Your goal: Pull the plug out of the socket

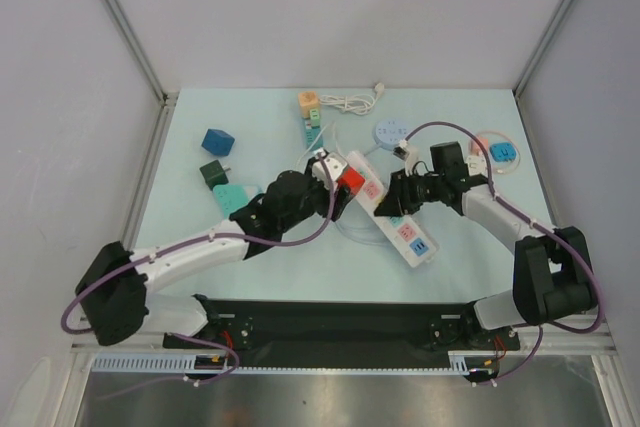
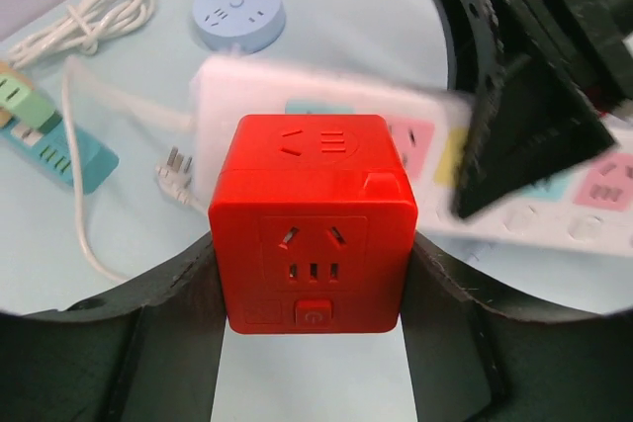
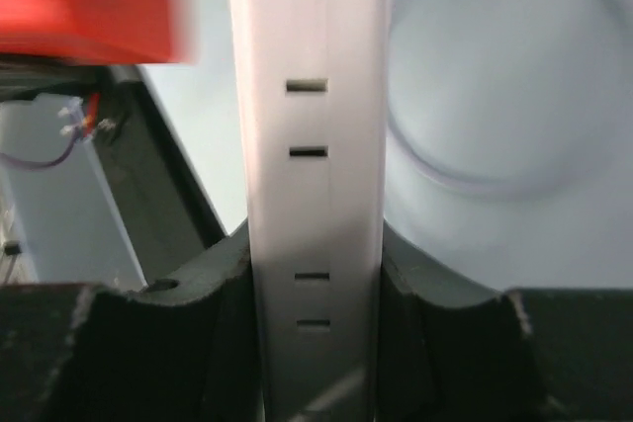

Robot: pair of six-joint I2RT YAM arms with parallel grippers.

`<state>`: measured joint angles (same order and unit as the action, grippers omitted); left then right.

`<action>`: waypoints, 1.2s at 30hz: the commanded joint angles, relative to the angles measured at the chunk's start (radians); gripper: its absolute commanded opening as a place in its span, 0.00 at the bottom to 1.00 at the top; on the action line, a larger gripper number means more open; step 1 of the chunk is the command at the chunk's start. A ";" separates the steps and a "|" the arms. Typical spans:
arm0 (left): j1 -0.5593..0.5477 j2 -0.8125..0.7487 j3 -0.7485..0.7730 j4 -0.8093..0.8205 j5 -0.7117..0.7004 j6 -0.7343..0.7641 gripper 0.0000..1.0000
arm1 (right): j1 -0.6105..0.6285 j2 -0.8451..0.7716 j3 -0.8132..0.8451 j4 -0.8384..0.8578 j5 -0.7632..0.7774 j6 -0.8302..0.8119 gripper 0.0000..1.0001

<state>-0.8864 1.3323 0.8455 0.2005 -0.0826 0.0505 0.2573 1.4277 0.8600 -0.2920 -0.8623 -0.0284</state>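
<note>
Left claw (image 2: 312,279) clamps the red cube plug (image 2: 312,195), which is already off the white power strip (image 1: 415,239); right claw (image 3: 315,274) pinches that strip's middle, its length diagonal across the desk (image 1: 300,272), so the left arm (image 1: 200,252) should carry the plug away.

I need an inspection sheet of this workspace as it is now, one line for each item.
Surface: pale blue table, no spill seen.
Job's things: red cube plug in the left gripper, off the white power strip; it is no longer seated.
Clutter: blue cube, dark green cube, teal adapter, orange-and-green adapter, round blue socket.
Grippers: left gripper shut on the red cube plug; right gripper shut on the white power strip.
Cables: coiled white cable at the far edge; purple cable looping over the right arm.
Surroundings: white walls on three sides; nothing else seen.
</note>
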 commanded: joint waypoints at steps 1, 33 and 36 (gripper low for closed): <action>-0.005 -0.177 -0.069 0.082 -0.074 -0.132 0.00 | -0.090 -0.010 0.001 0.109 0.241 0.094 0.00; 0.768 0.266 0.038 0.085 0.018 -0.745 0.00 | -0.118 -0.101 -0.015 0.116 0.129 0.005 0.00; 0.785 0.330 0.078 0.040 0.020 -0.752 0.04 | -0.124 -0.110 -0.015 0.113 0.134 -0.001 0.00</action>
<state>-0.1257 1.6302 0.8581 0.2615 -0.0910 -0.6647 0.1421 1.3716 0.8322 -0.2481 -0.6945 -0.0055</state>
